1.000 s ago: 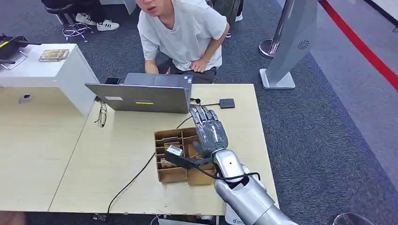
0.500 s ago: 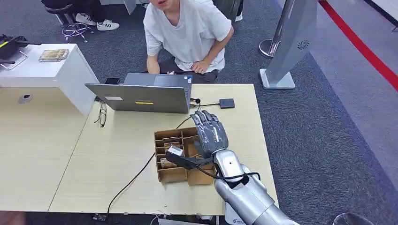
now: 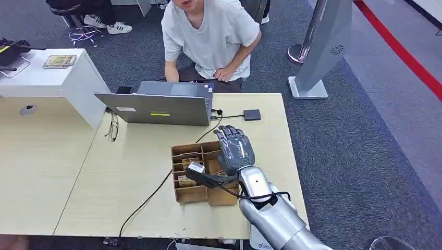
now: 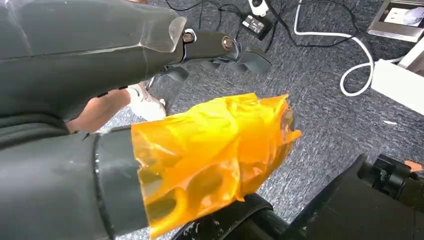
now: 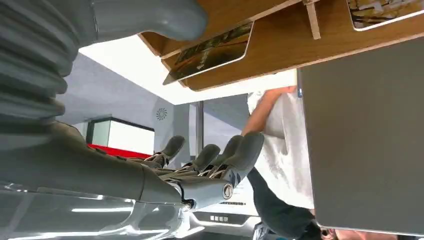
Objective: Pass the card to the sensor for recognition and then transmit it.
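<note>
Right robot hand (image 3: 235,151): it is held over the cardboard box, fingers apart and slightly curled, nothing gripped; the palm is aimed down at the compartments, which is read as a reach for a card.
Left robot hand (image 4: 220,150): its thumb is wrapped in orange film and it is hung low toward the carpet; the other fingers are bare and open.
Cardboard box (image 3: 190,194): it is set on the table (image 3: 125,177) just ahead of the robot, divided so cards are kept sorted and within reach.
Card (image 5: 210,52): it is seen lying in a compartment of the box, not yet picked up.
Sensor (image 3: 252,114): the small dark pad beyond the box, cabled to the laptop (image 3: 156,108), is probably the reader.
Person (image 3: 211,36): seated behind the laptop, placed to receive the card.
</note>
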